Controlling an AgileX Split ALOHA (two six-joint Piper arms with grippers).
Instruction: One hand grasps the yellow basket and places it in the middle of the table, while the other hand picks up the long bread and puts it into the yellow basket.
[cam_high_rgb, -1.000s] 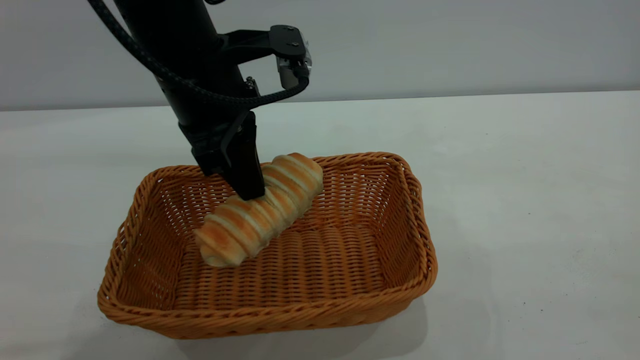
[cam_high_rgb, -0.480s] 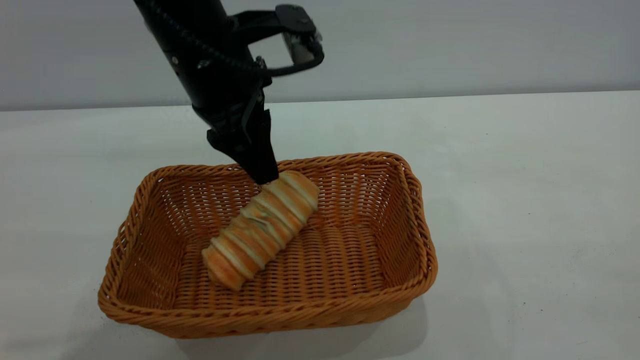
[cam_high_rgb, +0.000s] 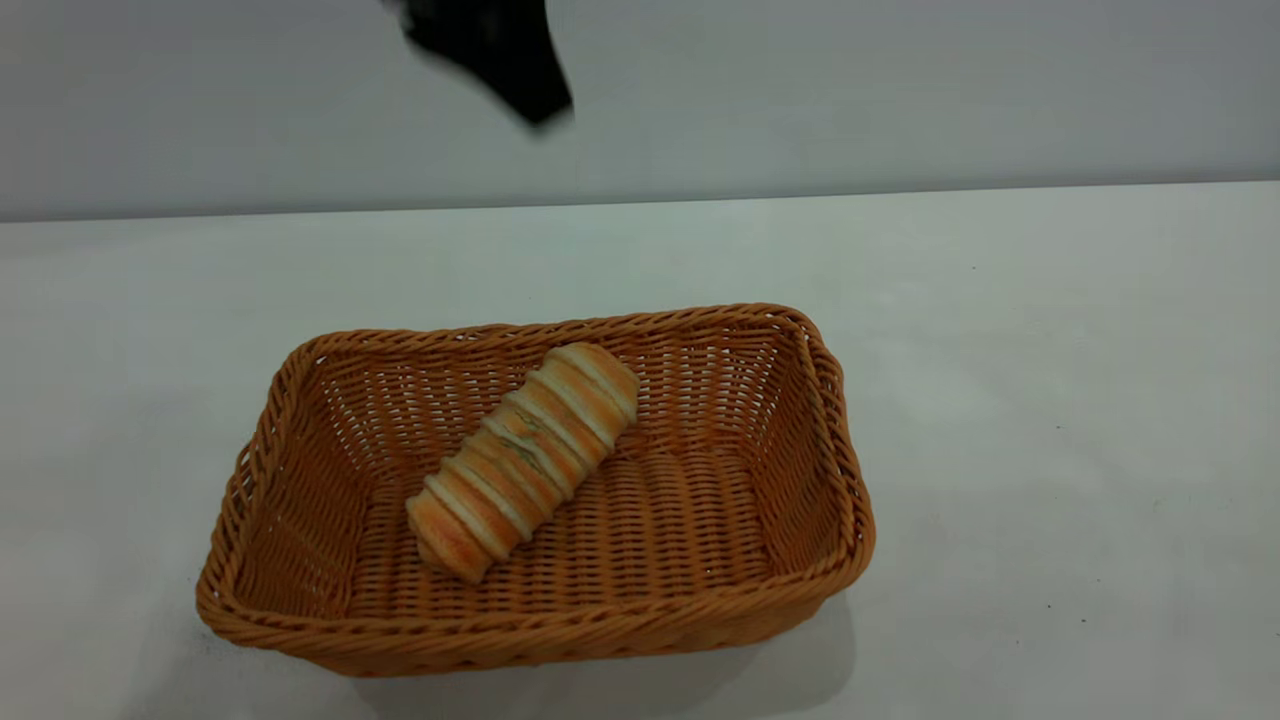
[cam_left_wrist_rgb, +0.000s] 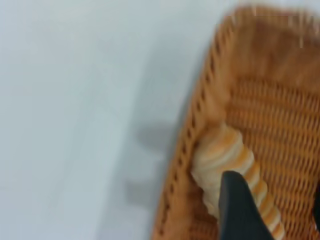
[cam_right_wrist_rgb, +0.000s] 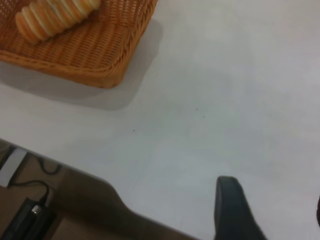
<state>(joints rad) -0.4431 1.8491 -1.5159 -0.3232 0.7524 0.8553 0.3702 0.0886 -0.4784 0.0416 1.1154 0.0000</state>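
White tabletop (cam_high_rgb: 1050, 420) runs back to a plain grey wall (cam_high_rgb: 900, 90), and no lettering, label or brand mark can be read on anything in view.

Left gripper (cam_high_rgb: 500, 55) hangs high over the far side of the table, a dark blurred shape at the top edge of the exterior view, well clear of everything below. Its jaws hold nothing. In the left wrist view one dark finger (cam_left_wrist_rgb: 240, 210) shows at one side of the picture and a sliver of the other at the far edge, so the jaws stand apart, with the bread seen between and beyond them.

Long bread (cam_high_rgb: 525, 460) lies on the floor of the yellow basket (cam_high_rgb: 560, 640), set on a diagonal, its far end near the back wall and its near end toward the basket's left front corner. Cream stripes cross its golden crust.

That basket sits flat on the table, about midway across it, casting a soft shadow on its near right side.

Right gripper (cam_right_wrist_rgb: 235, 210) is off over the bare table near its edge, well apart from the basket; only one dark finger shows fully, and I cannot tell how its jaws stand. A black cable (cam_right_wrist_rgb: 30, 200) lies below the table edge.
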